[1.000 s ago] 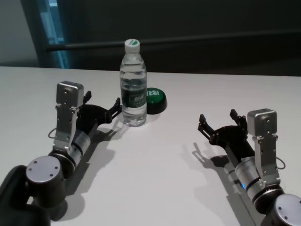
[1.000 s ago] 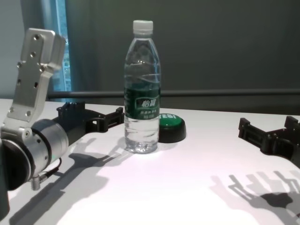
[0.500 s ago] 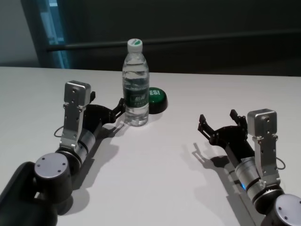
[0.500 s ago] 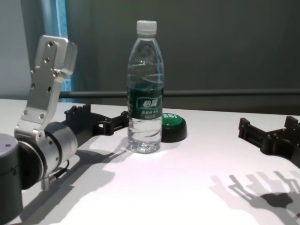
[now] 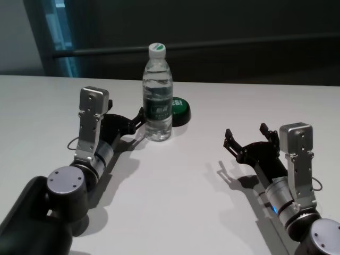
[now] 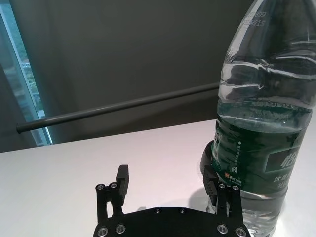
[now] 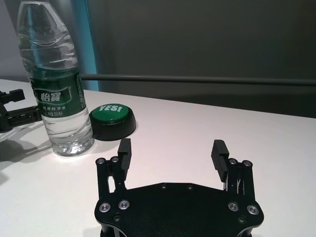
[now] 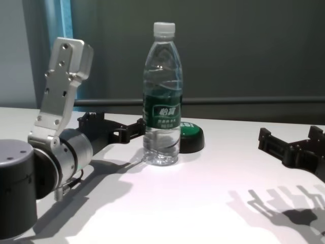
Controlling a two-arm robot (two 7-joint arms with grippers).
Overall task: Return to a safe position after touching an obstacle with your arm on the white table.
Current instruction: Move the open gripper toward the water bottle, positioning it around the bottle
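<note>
1. White table (image 5: pixel 175 191) carries both our arms, laid low.
2. Our right gripper (image 5: pixel 252 139) rests with jaws spread, nothing between them.
3. Our left gripper (image 6: pixel 168 185) is spread too; the obstacle (image 5: pixel 158 95) stands upright against its outer finger, outside the jaws.
4. Just beyond the bottle sits a green button (image 5: pixel 178 109).

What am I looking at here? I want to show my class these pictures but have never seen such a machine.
It is a robot with two arms, each ending in open black jaws. Four cameras look at once: head, chest, and one on each wrist. On the white table stand a clear water bottle and, just behind it, a low green button. The left gripper has one finger against the bottle's side, beside it, not around it. The right gripper rests apart, off to the right. Nothing is held.
</note>
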